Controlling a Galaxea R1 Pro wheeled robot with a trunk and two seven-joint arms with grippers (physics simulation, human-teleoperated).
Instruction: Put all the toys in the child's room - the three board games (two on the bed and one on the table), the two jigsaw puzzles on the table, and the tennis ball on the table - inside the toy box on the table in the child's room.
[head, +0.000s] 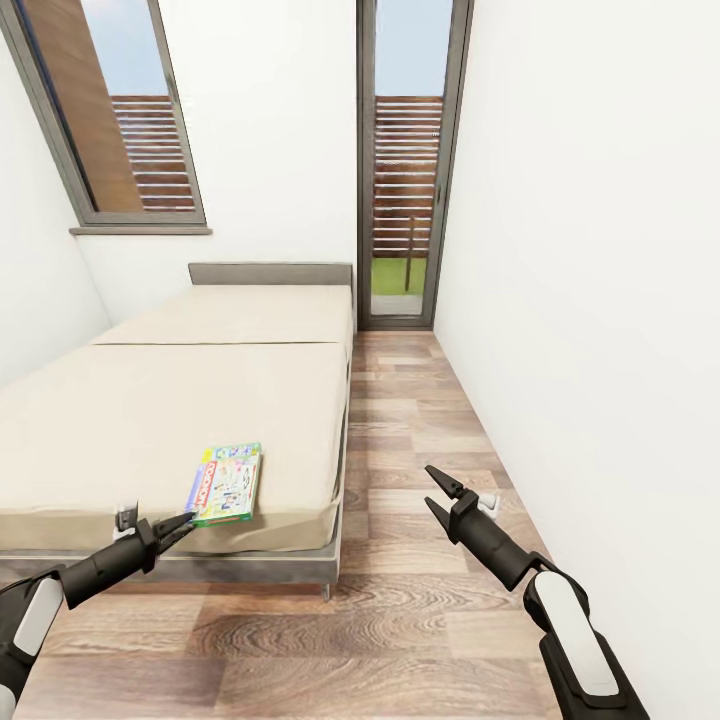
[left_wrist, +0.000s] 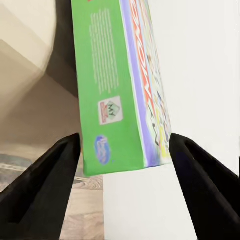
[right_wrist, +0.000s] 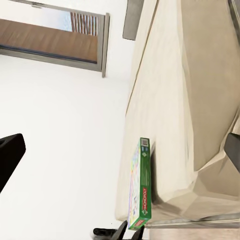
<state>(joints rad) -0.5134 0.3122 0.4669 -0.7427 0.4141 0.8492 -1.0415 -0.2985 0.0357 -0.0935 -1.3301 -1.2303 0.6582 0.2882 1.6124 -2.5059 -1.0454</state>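
A colourful board game box (head: 226, 484) with a green edge lies flat on the beige bed (head: 150, 410), at its near corner. My left gripper (head: 172, 526) grips the box's near end. In the left wrist view the box (left_wrist: 117, 85) reaches in between the two black fingers (left_wrist: 50, 180), which stand wide apart and hold it. My right gripper (head: 432, 487) is open over the wooden floor, to the right of the bed, holding nothing. The right wrist view shows the same box (right_wrist: 140, 190) on the mattress edge.
The bed has a grey frame (head: 250, 568) and headboard (head: 270, 273). A wooden floor strip (head: 410, 420) runs between the bed and the white right wall (head: 600, 300) to a glass door (head: 405, 170). A window (head: 120, 110) is at the far left.
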